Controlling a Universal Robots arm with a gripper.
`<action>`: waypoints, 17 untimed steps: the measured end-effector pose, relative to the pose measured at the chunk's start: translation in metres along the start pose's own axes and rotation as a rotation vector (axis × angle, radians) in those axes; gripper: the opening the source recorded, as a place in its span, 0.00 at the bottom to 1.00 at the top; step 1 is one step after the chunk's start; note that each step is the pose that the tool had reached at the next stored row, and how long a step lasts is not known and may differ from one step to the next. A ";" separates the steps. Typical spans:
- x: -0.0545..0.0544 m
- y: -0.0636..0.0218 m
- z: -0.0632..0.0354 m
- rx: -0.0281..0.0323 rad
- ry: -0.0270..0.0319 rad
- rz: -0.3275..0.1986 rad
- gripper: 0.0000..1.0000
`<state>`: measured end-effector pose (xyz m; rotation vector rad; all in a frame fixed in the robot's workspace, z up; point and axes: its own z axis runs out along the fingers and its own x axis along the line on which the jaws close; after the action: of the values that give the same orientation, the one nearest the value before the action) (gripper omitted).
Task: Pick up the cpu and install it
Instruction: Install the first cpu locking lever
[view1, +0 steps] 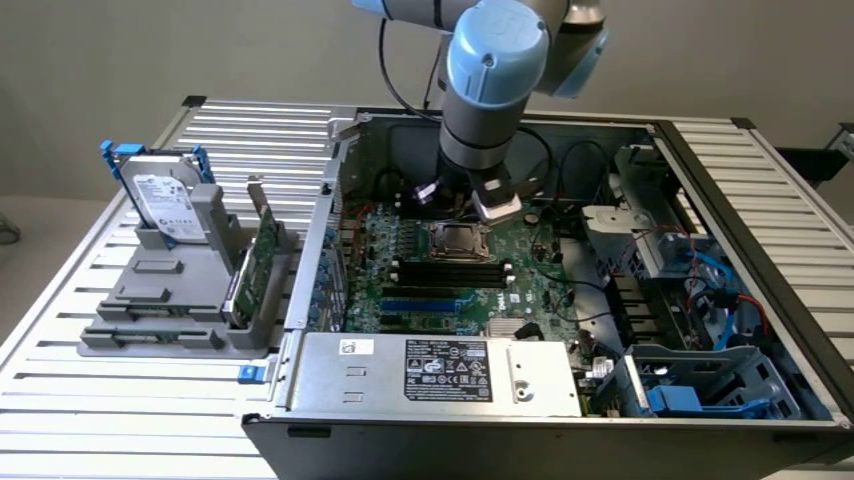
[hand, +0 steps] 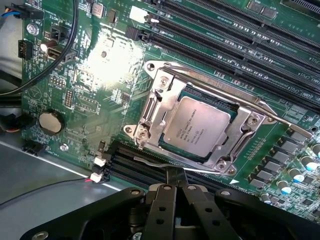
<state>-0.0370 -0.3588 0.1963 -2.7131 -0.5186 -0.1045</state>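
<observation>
Gripper (hand: 176, 176) shut, fingers (hand: 161, 210) pressed together, nothing between them. It hangs just beside the socket (hand: 150, 107), over a dark slot row, apart from the chip as far as I can see.

The cpu (hand: 196, 131) lies flat inside the socket, silver top up, metal frame around its edges.

Judgement: pick and place look done, so the step in hand is the tail of the install. Can't tell if the lever (hand: 285, 120) is latched. Any further contact at the socket calls for a straight, light touch, because the frame crowds the chip's edges and memory slots (hand: 235, 45) run just beside the socket.

Containers:
- Socket: the cpu.
- Open PC case (view1: 534, 445): motherboard (view1: 534, 285) carrying the socket, and a power supply (view1: 441, 370) near the socket. A drive cage (view1: 701, 380) sits toward the exterior view's right of the socket.
- Grey holder (view1: 154, 300), outside the case and well apart from the socket on the exterior view's left: upright hard drive (view1: 171, 208) and a card (view1: 260, 260).
</observation>
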 end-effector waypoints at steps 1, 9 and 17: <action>0.000 0.0000 0.0001 -0.0006 -0.0002 0.000 0.11; 0.003 -0.0004 0.0009 -0.0078 -0.0030 0.000 0.11; 0.005 -0.0007 0.0014 -0.0196 -0.0077 0.000 0.11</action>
<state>-0.0330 -0.3561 0.1958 -2.7336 -0.5226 -0.0996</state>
